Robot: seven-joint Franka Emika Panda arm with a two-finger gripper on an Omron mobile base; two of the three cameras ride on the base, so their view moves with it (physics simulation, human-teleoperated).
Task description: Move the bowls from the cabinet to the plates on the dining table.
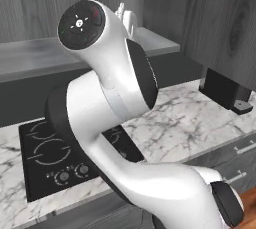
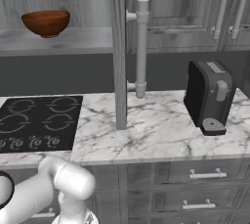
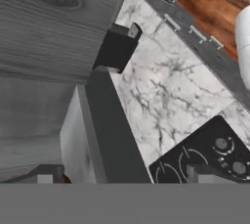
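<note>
Cabinet (image 2: 176, 8): you are facing the dark grey wood-grain wall unit. Its door (image 2: 118, 47) stands swung out toward you, seen edge-on in the right base view, with the long metal bar handle (image 2: 141, 47) on it. To the right of that door, the other panelled doors are shut.

Counter (image 2: 156, 130): you see white marble with grey veins running under the cabinet, with drawers (image 2: 205, 174) below its front edge.

Arm (image 1: 110, 98): your white arm rises in front of the cabinet in the left base view, its elbow over the counter and its upper end up at shelf height.

Cooktop (image 2: 36, 123): the black four-ring plate sits in the counter, below the open part of the cabinet.

Coffee machine (image 2: 210, 96): a dark upright appliance stands on the counter, below the shut cabinet doors and well to the right of the open door.

Shelf (image 2: 58, 39): the grey board inside the open cabinet, left of the door.

Brown bowl (image 2: 45, 22): your glossy reddish-brown bowl sits upright on that cabinet shelf, well left of the open door, with nothing touching it.

Gripper (image 3: 122, 175): your two finger tips stand wide apart in the hand view with nothing between them; one is just beside the cabinet shelf edge, the other over the cooktop.
</note>
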